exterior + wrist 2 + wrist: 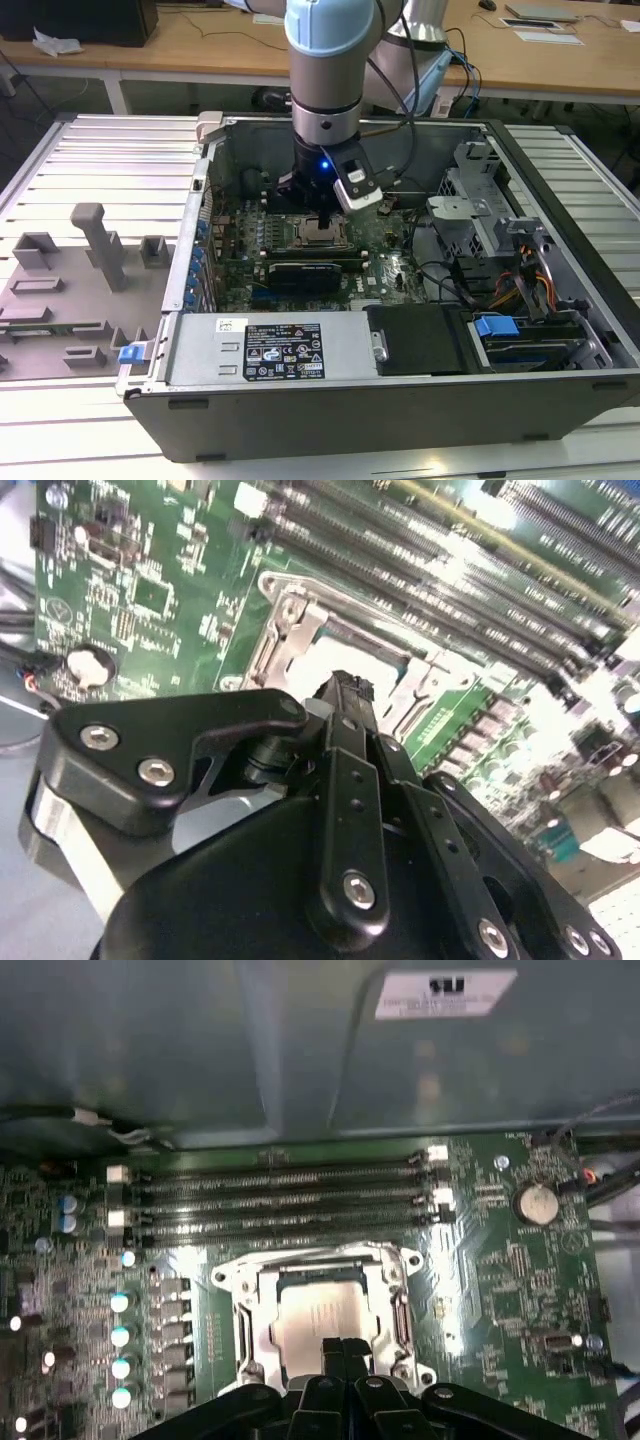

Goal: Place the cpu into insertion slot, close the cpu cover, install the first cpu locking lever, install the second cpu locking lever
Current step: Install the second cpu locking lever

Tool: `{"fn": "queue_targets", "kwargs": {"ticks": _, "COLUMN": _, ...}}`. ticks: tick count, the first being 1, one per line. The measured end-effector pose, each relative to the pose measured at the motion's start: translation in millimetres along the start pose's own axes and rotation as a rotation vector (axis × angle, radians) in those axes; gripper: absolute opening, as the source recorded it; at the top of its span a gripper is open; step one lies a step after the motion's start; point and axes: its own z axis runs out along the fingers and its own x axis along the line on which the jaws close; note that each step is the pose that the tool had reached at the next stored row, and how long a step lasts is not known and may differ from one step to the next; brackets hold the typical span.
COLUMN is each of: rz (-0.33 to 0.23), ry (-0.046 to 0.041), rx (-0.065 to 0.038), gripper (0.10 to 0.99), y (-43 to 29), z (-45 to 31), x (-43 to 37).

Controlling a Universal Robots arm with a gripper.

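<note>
The cpu lies in the insertion slot, its silver-grey top showing through the square window of the cpu cover. The cover lies flat over the chip. My gripper hangs just above the edge of the socket, its two black fingers pressed together with nothing between them. In the second wrist view the fingertips sit over the cover frame. In the exterior view the gripper points straight down at the socket in the middle of the motherboard inside the open computer case.
Several long memory slots run beside the socket, and a coin battery sits near them. A black card lies in front of the socket. A power supply, a drive cage and the case walls surround the board. A grey fixture tray lies at the exterior view's left.
</note>
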Motion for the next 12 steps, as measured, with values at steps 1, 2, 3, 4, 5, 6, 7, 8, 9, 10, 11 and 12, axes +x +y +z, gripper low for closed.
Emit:
{"fn": "queue_targets", "kwargs": {"ticks": 1, "rz": 0.000, "ry": -0.0004, "rx": 0.003, "gripper": 0.106, "y": 1.1, "z": -0.6, "x": 0.0}}
{"fn": "queue_targets", "kwargs": {"ticks": 2, "rz": 0.000, "ry": -0.0004, "rx": 0.006, "gripper": 0.106, "y": 1.4, "z": -1.9, "x": 0.0}}
{"fn": "queue_targets", "kwargs": {"ticks": 3, "rz": -0.001, "ry": -0.0007, "rx": 0.009, "gripper": 0.106, "y": 1.9, "z": -3.9, "x": -0.1}}
{"fn": "queue_targets", "kwargs": {"ticks": 4, "rz": -0.001, "ry": -0.0011, "rx": 0.014, "gripper": 0.106, "y": 2.4, "z": -6.8, "x": -0.4}}
{"fn": "queue_targets", "kwargs": {"ticks": 5, "rz": -0.001, "ry": -0.0014, "rx": 0.018, "gripper": 0.106, "y": 2.7, "z": -8.2, "x": -0.5}}
{"fn": "queue_targets", "kwargs": {"ticks": 6, "rz": -0.001, "ry": -0.0015, "rx": 0.018, "gripper": 0.106, "y": 2.7, "z": -8.2, "x": -0.5}}
{"fn": "queue_targets", "kwargs": {"ticks": 7, "rz": -0.001, "ry": -0.0016, "rx": 0.018, "gripper": 0.106, "y": 2.7, "z": -8.2, "x": -0.4}}
{"fn": "queue_targets", "kwargs": {"ticks": 8, "rz": -0.001, "ry": -0.0015, "rx": 0.018, "gripper": 0.106, "y": 2.7, "z": -8.3, "x": -0.4}}
{"fn": "queue_targets", "kwargs": {"ticks": 9, "rz": -0.001, "ry": -0.0015, "rx": 0.019, "gripper": 0.106, "y": 2.7, "z": -8.3, "x": -0.4}}
{"fn": "queue_targets", "kwargs": {"ticks": 10, "rz": -0.001, "ry": -0.0015, "rx": 0.019, "gripper": 0.106, "y": 2.7, "z": -8.3, "x": -0.4}}
{"fn": "queue_targets", "kwargs": {"ticks": 11, "rz": -0.001, "ry": -0.0015, "rx": 0.019, "gripper": 0.106, "y": 2.7, "z": -8.3, "x": -0.4}}
{"fn": "queue_targets", "kwargs": {"ticks": 12, "rz": -0.001, "ry": -0.0016, "rx": 0.019, "gripper": 0.106, "y": 2.7, "z": -8.3, "x": -0.4}}
